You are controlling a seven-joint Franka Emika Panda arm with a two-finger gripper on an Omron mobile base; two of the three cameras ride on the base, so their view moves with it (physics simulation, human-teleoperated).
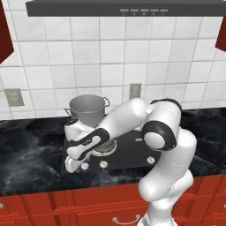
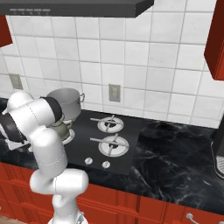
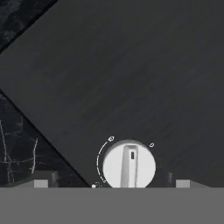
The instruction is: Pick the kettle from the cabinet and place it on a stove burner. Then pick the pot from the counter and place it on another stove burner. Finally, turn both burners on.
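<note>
Left base view showed the pot (image 1: 88,108) sitting on the rear left burner of the cooktop (image 1: 132,152), against the tiled wall (image 1: 110,53), with the arm folded low over the front left corner and the gripper (image 1: 75,165) down at the row of white knobs (image 1: 103,164); the jaws themselves were too hidden by the wrist to read here. A bit of the kettle (image 1: 105,149) peeked out under the forearm on the front left burner, so both vessels looked placed and the knob stage seemed underway. Right base view had the pot (image 2: 65,101) at the back and the kettle (image 2: 61,130) just in front of it, both partly behind the elbow, while the two right-hand burners (image 2: 113,144) stood bare and the counter (image 2: 175,153) ran off to the right. Hand view looked straight at one white knob (image 3: 129,166) near the cooktop's edge, its pointer bar near upright, with the two fingertips (image 3: 41,183) spread wide on either side of it and not touching it. Risks from there, as I judged it: closing off-centre could let the pads slip round the smooth knob without turning it; the elbow hung close to the kettle and pot, so a wide wrist twist might nudge either off its grate; and picking a knob that fed a bare burner would leave one vessel unheated.
</note>
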